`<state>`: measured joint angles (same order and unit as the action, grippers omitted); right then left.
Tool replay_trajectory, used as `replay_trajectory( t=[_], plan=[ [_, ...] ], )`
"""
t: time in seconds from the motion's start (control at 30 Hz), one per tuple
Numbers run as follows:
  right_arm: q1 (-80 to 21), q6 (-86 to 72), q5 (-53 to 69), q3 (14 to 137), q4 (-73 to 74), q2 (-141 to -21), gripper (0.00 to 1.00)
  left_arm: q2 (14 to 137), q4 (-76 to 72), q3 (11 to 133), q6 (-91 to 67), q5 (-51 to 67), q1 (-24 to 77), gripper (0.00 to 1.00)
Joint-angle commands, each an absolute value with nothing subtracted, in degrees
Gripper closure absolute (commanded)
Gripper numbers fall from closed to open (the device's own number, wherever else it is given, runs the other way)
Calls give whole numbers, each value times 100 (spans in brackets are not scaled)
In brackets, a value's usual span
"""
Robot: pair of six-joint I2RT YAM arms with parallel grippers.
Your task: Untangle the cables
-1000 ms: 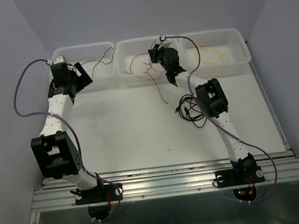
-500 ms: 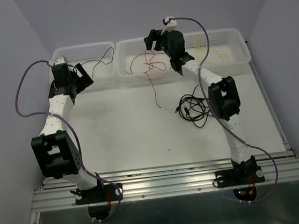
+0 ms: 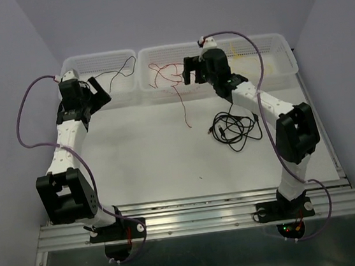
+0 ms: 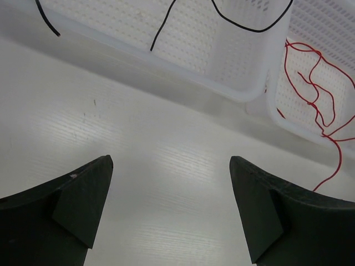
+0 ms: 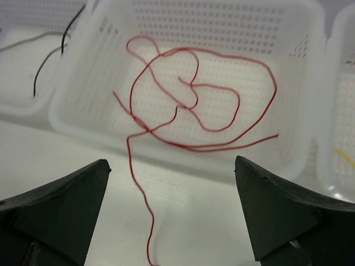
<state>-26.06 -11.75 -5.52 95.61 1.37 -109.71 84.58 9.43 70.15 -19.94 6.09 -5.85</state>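
the red cable (image 5: 191,102) trailed out of its basket (image 5: 299,83) straight toward the right gripper (image 5: 171,162), jaws released. the left gripper (image 4: 171,160), also released, sat farther off.

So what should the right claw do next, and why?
Probably lower the right gripper, open and empty, onto the red wire and lift its loose tail into the middle basket: that tail hangs over the rim onto the table.

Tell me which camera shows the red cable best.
The right wrist view: the red cable fills the frame, its loops lying in the middle basket and its tail hanging over the rim onto the table. The top external view shows it small and partly hidden; the left wrist view catches only part at its right edge.
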Motion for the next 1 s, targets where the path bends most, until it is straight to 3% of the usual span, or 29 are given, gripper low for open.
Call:
replay_trajectory(
  t=[0.0, 0.17, 0.47, 0.57, 0.6, 0.73, 0.83, 0.9, 0.97],
  plan=[
    [-3207, -949, -693, 8319, 89, -10338, 0, 8078, 730, 6681, -2179, 738, -563, 1],
    [-3480, -1256, -914, 7568, -387, -10423, 0, 7849, 581, 6381, -2250, 791, -492, 1],
    [-3586, -1292, -1415, 7699, -1704, -11555, 0, 7708, 527, 6153, -2320, 747, -413, 1],
    [-3586, -1204, -1573, 7866, -2091, -11925, 6, 7708, 492, 6143, -2329, 747, -404, 1],
    [-3586, -1195, -1608, 7971, -2179, -12005, 15, 7717, 492, 6152, -2320, 738, -404, 1],
    [-3586, -1187, -1740, 8112, -2381, -12243, 34, 7699, 554, 6196, -2294, 624, -404, 1],
    [-3586, -1125, -1749, 8156, -2452, -12270, 69, 7673, 554, 6196, -2294, 606, -404, 1],
    [-3586, -1178, -1767, 8087, -2408, -12078, 99, 7647, 554, 6214, -2294, 589, -404, 1],
    [-3586, -1178, -1671, 8034, -2312, -11841, 99, 7620, 562, 6223, -2294, 589, -404, 1]
  ],
)
